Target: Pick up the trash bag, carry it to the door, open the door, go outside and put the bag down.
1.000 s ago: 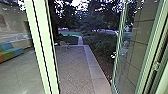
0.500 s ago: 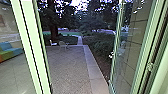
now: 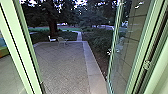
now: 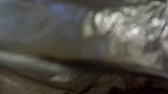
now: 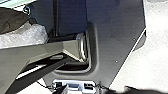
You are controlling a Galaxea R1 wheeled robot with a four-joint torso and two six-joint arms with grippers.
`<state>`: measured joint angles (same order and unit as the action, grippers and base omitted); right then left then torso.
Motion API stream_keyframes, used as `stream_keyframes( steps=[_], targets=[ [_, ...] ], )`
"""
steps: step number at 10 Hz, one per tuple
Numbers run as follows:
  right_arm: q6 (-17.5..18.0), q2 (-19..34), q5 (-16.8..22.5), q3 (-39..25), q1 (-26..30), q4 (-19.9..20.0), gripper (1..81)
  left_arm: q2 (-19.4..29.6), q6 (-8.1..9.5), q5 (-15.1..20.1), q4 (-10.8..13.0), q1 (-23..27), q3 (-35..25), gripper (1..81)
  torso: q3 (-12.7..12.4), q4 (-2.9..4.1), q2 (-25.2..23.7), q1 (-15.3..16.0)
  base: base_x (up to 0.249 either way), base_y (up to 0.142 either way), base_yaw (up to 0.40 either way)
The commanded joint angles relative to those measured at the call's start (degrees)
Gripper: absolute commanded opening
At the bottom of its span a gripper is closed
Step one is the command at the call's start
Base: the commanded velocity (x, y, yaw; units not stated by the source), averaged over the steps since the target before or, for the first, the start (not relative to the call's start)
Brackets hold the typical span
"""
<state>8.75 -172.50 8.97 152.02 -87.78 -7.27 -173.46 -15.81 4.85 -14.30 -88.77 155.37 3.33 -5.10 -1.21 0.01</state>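
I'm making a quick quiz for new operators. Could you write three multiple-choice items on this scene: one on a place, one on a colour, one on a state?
1. Where do the pale chairs stand?
A) In the doorway
B) Towards the far end of the paved yard
C) Right against the glass door

2. What colour is the thick post on the left of the head view?
A) Pale green
B) Bright red
C) Black

3. How does the glass door stand?
A) Fully shut
B) Open
C) Off its frame, flat on the ground

Key:
1: B, they stand near the paving's far edge, ahead of the dark tree trunk.
2: A, its broad faces are a light green.
3: B, it stands upright to the right, leaving a gap onto the yard.
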Motion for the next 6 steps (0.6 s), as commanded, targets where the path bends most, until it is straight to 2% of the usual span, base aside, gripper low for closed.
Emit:
stream_keyframes(
  steps=[1,3,6],
  targets=[
    [-0.4,-0.3,3.4,-0.1,2.8,-0.4,81.1,0.0,-0.36,4.3,0.5,2.6,-0.2,1.0,-0.3,0.00,0.0,0.0,0.000,-0.074,0.000],
    [-0.3,-0.4,3.4,-0.1,2.8,-0.3,81.1,0.0,-0.36,4.3,0.5,2.6,-0.2,1.0,1.0,0.00,0.0,0.1,0.000,0.000,0.000],
    [-0.2,-0.3,3.4,-0.1,2.8,-0.2,81.1,-0.1,-0.36,4.2,0.6,2.5,-0.2,1.0,1.2,0.00,0.0,0.1,0.000,0.000,0.000]
  ],
)
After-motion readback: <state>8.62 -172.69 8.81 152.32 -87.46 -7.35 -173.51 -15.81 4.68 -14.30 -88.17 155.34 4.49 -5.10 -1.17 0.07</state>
